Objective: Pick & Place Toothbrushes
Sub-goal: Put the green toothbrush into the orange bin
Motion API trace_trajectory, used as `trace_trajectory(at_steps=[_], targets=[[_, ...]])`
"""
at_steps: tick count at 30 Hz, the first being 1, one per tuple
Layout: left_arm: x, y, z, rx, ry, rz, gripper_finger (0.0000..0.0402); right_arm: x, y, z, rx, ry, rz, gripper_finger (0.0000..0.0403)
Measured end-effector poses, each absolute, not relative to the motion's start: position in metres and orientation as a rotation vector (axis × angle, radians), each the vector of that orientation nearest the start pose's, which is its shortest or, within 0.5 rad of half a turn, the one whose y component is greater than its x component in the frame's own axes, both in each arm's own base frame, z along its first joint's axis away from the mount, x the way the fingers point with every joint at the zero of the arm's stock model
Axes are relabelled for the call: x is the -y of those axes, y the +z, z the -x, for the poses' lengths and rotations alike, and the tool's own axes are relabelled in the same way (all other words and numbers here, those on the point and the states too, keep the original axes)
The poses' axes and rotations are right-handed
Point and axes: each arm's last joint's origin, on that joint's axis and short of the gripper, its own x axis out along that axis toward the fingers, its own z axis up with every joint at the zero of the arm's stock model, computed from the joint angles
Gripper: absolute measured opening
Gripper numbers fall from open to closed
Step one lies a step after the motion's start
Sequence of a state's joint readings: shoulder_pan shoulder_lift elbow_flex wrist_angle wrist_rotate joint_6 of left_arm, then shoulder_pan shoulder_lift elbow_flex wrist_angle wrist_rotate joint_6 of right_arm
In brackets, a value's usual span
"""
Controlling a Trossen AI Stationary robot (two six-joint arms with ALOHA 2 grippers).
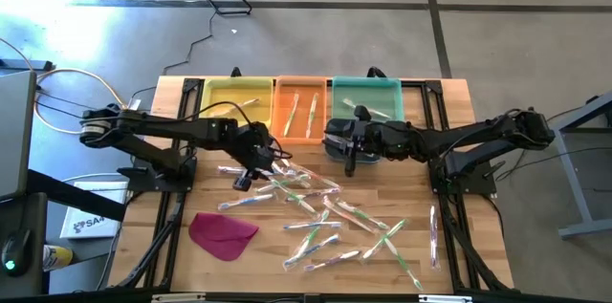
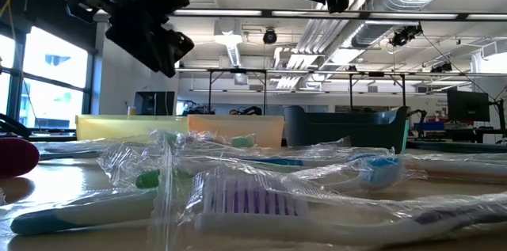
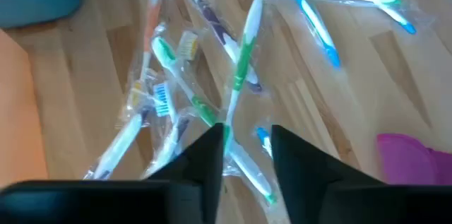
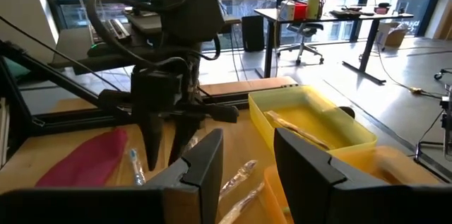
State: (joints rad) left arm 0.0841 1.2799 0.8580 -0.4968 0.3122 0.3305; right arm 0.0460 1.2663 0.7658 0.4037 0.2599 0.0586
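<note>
Only a few toothbrushes (image 1: 325, 209) are binned (yellow, orange, teal trays (image 1: 302, 107)); most are left scattered on the bench (image 1: 459, 102). Left gripper (image 1: 251, 175) and right gripper (image 1: 350, 157): jaws parted, nothing held.

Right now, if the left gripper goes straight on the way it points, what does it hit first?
Probably the green-and-white toothbrush lined up between the open fingers of the left gripper, atop the toothbrush pile; depth is unclear.
</note>
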Motion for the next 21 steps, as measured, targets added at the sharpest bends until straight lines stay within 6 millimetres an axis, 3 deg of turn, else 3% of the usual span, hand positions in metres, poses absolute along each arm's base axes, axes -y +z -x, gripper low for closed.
trace_trajectory(at_steps=[7, 21], targets=[[-0.0127, 0.2326, -0.2504, -0.878, -0.335, -0.101, 0.0173, -0.0054, 0.2806, -0.2799, -0.093, -0.217, -0.063, 0.0120], [-0.0128, 0.2326, -0.2504, -0.883, -0.320, -0.079, 0.0175, -0.0054, 0.2745, -0.2790, -0.151, -0.223, -0.112, 0.0120]])
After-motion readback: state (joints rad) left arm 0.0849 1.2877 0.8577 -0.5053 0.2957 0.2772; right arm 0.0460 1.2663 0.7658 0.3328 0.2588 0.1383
